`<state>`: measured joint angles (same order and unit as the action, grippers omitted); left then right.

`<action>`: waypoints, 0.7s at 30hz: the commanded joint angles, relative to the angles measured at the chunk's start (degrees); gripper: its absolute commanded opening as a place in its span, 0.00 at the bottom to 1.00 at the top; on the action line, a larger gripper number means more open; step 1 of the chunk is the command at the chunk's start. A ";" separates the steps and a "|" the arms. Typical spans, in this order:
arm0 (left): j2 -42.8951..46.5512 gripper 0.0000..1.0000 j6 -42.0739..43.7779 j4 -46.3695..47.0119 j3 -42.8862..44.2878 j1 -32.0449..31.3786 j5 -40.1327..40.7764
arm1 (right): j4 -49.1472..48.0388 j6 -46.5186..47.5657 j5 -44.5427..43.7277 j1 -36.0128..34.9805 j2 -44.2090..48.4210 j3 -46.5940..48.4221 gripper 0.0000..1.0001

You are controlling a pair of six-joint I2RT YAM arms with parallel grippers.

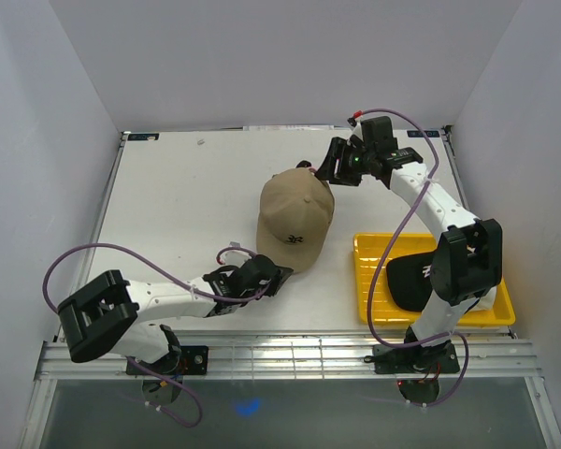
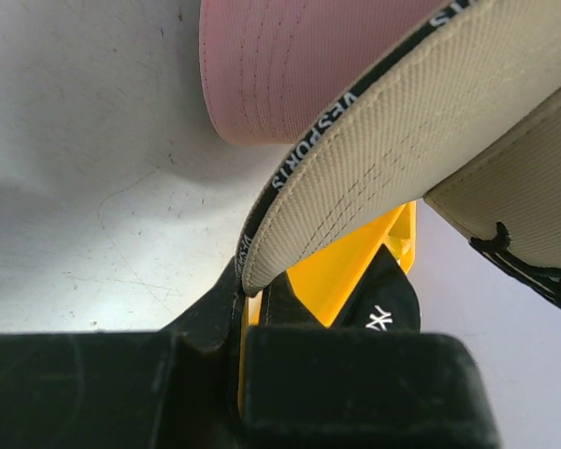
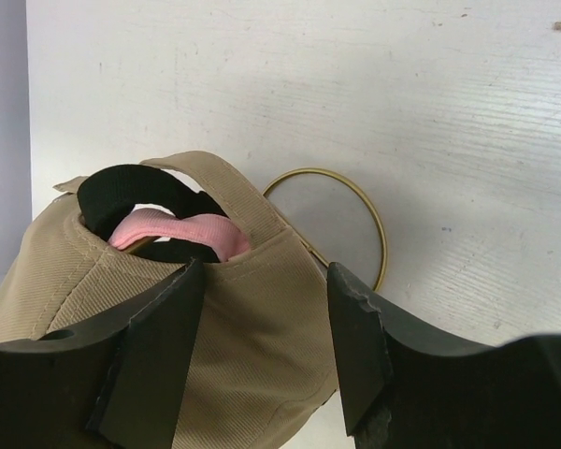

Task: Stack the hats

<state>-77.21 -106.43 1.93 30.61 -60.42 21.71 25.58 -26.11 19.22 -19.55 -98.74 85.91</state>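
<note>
Tan cap (image 1: 294, 220) is brim-clamped by left tool (image 1: 280, 273); right tool (image 3: 265, 313) gapes at its back.

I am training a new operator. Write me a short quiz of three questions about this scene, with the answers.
1. True or false: the black cap lies in the yellow tray.
2. Which part of the tan cap does the left gripper pinch? A the brim; B the back strap; C the top button.
3. What colour is the cap that shows under the tan one?
Key: 1 true; 2 A; 3 pink, the pink cap.
</note>
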 commanded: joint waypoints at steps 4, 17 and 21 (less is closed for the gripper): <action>-3.82 0.00 1.57 -12.05 -5.82 1.62 -5.10 | 2.80 2.38 -2.35 -0.66 -0.23 -1.45 0.60; -6.99 0.31 2.54 -9.85 -6.00 2.77 -7.39 | 4.47 3.61 -3.31 -0.75 1.09 -1.18 0.61; -6.11 0.42 3.68 -10.02 -5.74 2.94 -7.13 | 4.56 3.61 -3.49 -0.75 1.27 -0.92 0.60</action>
<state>-82.04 -105.54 3.25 27.09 -57.74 15.20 26.52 -24.84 18.09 -20.12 -98.63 85.58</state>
